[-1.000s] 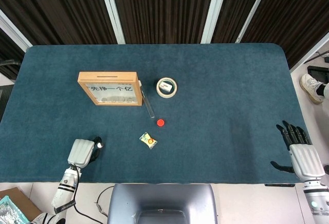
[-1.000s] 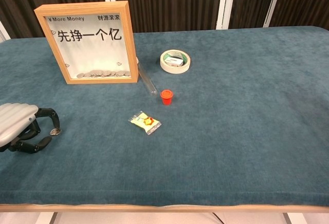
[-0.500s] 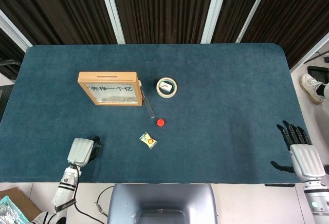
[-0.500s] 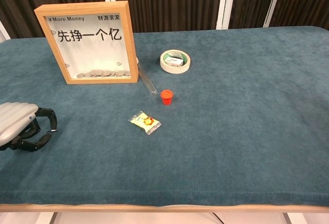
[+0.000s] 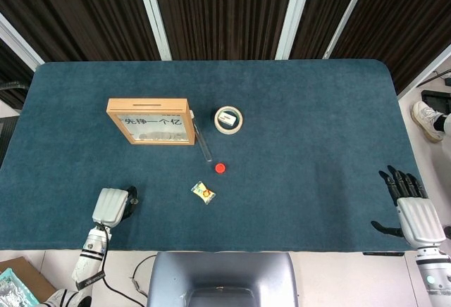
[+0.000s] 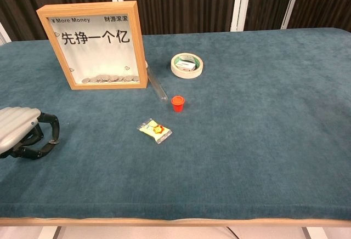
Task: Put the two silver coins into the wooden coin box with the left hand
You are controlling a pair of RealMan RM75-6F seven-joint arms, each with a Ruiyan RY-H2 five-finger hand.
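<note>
On the table stood one wooden coin box (image 6: 95, 44), one tape roll (image 6: 186, 65), one red cap (image 6: 177, 103), one clear tube (image 6: 156, 84), one yellow sachet (image 6: 154, 130), two hands.

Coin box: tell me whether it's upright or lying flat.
Upright. The coin box stands on its bottom edge on the table, glass front facing the chest camera, coins piled along its bottom.

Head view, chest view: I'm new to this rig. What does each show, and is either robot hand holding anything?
The head view looks straight down on the table; the chest view looks across it from the robot's front. The left robot hand lies near the front left edge, fingers curled; they hold a small silver coin. The right robot hand, in the head view only, is spread and empty. On the table: coin box, tape roll, clear tube, red cap, yellow packet.
</note>
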